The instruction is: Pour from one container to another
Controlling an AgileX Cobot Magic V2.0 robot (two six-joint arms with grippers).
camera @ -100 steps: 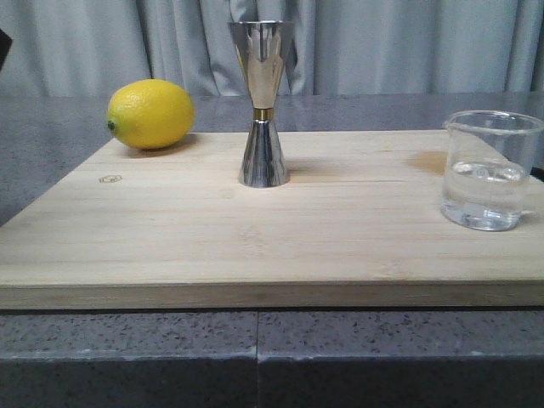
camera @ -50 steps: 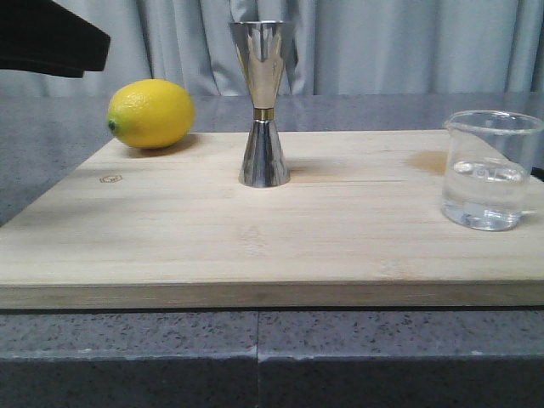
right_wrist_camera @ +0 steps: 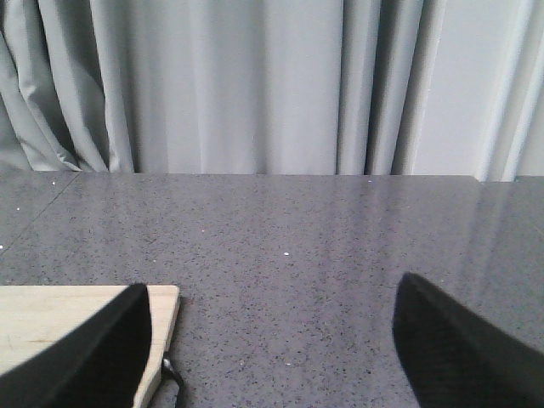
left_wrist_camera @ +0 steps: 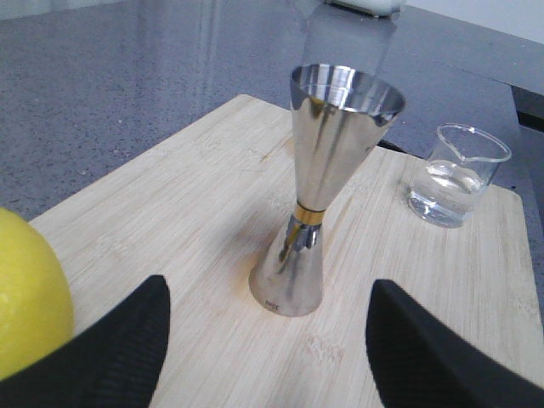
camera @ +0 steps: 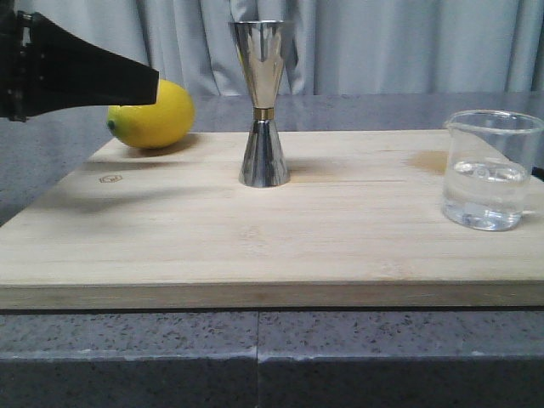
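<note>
Nothing is poured yet: the beaker (camera: 491, 181) holds its clear liquid at the board's right. The jigger (camera: 263, 102) stands untouched mid-board. Both arms' jaws gape wide, gripping nothing

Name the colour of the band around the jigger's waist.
Gold; the band on the jigger shows best in the left wrist view.

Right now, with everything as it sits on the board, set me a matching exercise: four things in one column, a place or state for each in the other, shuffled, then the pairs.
Things
1. lemon
2. jigger
3. beaker
4. left pincer

Places or states
A. holds clear liquid, at the board's right edge
B. open and empty, jigger ahead of it
C. at the board's far left corner
D. upright at mid-board, towards the back

Pairs: 1-C, 2-D, 3-A, 4-B
</note>
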